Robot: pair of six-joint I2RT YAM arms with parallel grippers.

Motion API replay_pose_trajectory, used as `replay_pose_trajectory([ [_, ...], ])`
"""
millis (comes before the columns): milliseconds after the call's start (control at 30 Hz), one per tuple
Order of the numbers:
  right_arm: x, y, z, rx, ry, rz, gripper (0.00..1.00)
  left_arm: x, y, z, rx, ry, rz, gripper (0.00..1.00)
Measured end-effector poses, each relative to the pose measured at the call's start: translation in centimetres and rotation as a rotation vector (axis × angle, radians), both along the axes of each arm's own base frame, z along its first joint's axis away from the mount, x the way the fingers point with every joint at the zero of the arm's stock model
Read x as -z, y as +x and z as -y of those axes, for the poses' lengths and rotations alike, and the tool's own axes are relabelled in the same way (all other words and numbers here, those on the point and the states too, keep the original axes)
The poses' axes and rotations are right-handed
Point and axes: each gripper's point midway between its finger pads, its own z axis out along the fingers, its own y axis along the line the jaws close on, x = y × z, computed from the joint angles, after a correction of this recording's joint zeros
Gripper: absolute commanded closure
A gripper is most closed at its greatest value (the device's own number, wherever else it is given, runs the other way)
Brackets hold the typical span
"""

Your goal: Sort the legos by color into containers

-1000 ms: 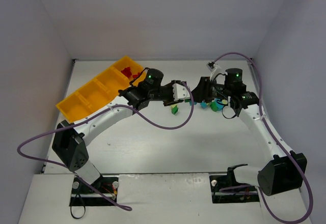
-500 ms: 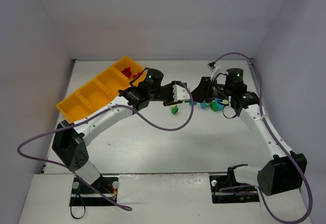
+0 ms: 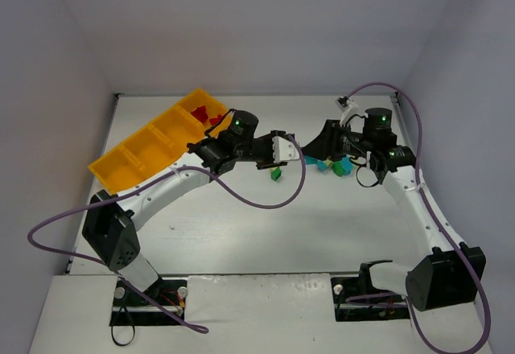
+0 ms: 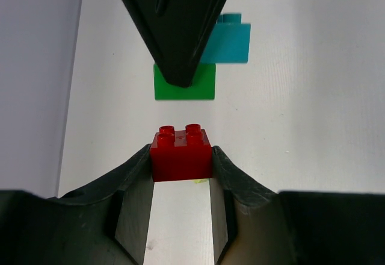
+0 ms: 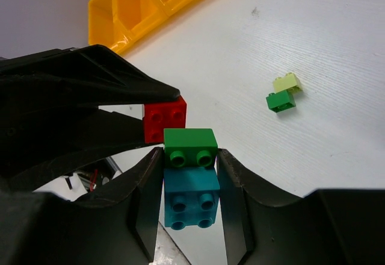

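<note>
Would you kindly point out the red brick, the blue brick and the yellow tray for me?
red brick [image 4: 180, 161], left wrist view, its plain side face.
blue brick [image 5: 191, 197], right wrist view, middle of its studded face.
yellow tray [image 3: 119, 169], top external view, bare floor of its left-end compartment.

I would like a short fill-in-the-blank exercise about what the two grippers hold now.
The left gripper is shut on the red brick, which shows ___ studs.
The right gripper holds ___ joined bricks: the green brick and the blue brick.
The pieces in the tray are all ___.
Missing words: four; two; red.
</note>
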Motion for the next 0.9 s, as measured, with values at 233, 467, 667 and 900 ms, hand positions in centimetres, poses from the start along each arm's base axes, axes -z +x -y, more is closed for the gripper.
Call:
replay_pose_trajectory([
  [233,-0.4,0.4,1.3,0.051,-0.019,0.025,1.00,1.5,4.6,-3.4,-0.213,-0.026,-0.049,1.00],
  [467,-0.2,0.4,1.7,0.071,-0.044,0.029,1.00,2.6,14.8,-10.8,-0.648,-0.074,-0.068,1.00],
  [667,-0.3,0.4,2.1,0.090,-0.067,0.048,1.00,4.3,22.9,-15.7,-0.974,-0.088,-0.064,1.00],
  [900,0.3,0.3,2.4,0.099,-0.084,0.042,1.00,7.1,29.5,-20.3,-1.244,-0.067,-0.029,1.00],
])
